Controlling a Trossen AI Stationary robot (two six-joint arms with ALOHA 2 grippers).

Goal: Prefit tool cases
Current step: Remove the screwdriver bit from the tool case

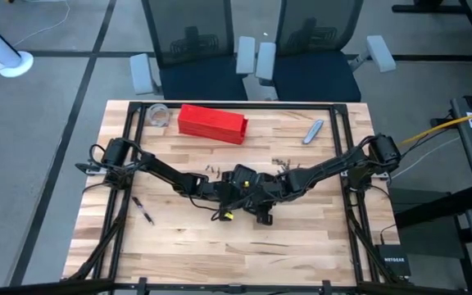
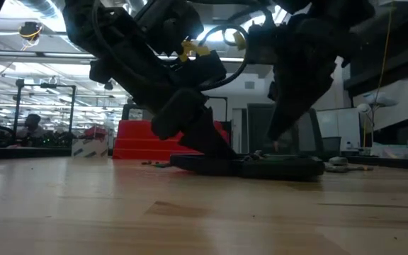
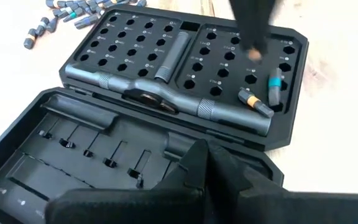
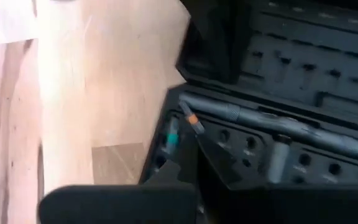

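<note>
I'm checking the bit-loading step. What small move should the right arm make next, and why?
Probably lift the right end effector straight up and go to the loose bits. It is shut over the open case, where two bits lie at one end of the socket grid, with many sockets empty.

**Off-task items around the wooden surface**

Red box [image 1: 212, 123] lying along the far edge of the light wood surface [image 1: 179, 246]. Clear round container [image 1: 157, 115] just beside its left end. Grey-blue tool [image 1: 313, 131] farther right, well apart. Loose bits [image 1: 214, 170] scattered near the middle; more bits [image 3: 61, 12] strewn on the wood. Small dark pen-like item [image 1: 143, 211] near the left side. Two office chairs [image 1: 252, 49] beyond the far edge.
</note>
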